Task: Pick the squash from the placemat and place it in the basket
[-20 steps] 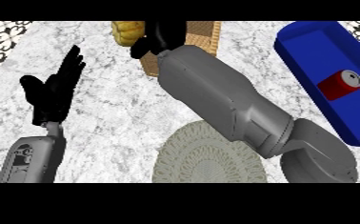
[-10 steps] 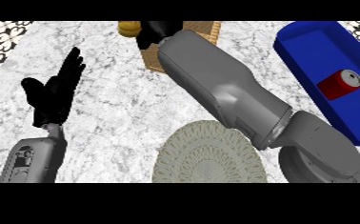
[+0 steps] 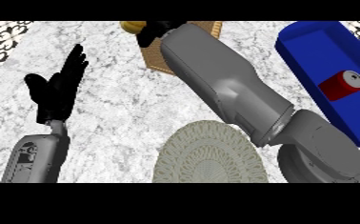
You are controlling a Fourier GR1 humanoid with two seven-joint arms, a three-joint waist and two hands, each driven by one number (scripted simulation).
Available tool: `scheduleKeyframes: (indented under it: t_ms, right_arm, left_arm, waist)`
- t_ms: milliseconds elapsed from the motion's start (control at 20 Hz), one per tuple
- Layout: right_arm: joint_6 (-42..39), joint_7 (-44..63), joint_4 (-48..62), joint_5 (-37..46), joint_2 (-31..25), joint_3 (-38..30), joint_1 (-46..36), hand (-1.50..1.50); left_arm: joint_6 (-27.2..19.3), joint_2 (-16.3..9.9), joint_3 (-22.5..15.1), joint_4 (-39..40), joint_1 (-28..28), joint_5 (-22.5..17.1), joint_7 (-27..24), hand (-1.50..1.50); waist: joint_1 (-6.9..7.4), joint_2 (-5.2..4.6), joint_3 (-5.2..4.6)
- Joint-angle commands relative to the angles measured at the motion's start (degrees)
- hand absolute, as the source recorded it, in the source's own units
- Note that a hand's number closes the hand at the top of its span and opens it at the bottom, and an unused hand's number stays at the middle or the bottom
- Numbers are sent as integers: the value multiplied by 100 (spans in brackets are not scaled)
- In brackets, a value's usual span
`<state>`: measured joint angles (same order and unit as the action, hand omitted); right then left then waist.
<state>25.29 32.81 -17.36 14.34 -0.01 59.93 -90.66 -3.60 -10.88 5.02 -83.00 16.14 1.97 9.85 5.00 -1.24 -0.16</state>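
The yellow squash (image 3: 131,26) shows at the top edge, just left of my right hand (image 3: 159,29), whose black fingers curl round it. Hand and squash hang over the far left part of the brown woven basket (image 3: 157,60); my grey right forearm covers most of the basket. The round grey placemat (image 3: 209,154) lies near the bottom centre with nothing on it. My left hand (image 3: 59,87) rests open at the left, fingers pointing up.
A blue bin (image 3: 314,51) stands at the right edge with a red can (image 3: 342,85) lying inside it. A patterned strip (image 3: 10,36) runs along the top left corner. Marble counter (image 3: 119,108) spreads between the left hand and the placemat.
My right arm has stretched farther away, carrying the squash up toward the top edge above the basket. The left hand has stayed where it was.
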Motion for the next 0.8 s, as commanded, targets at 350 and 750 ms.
scheduleKeyframes:
  t_ms: [350, 750]
  right_arm:
    - [-722, -427, 445, -124, 1, -175, 270, 150]
    - [-792, -570, 741, 48, 0, -123, 314, 150]
  left_arm:
    - [-116, 115, -87, 48, 35, 130, -27, 0]
    - [128, -99, 41, -236, 24, -81, 239, 0]
  waist:
    - [-3, -37, 3]
    - [74, -41, 4]
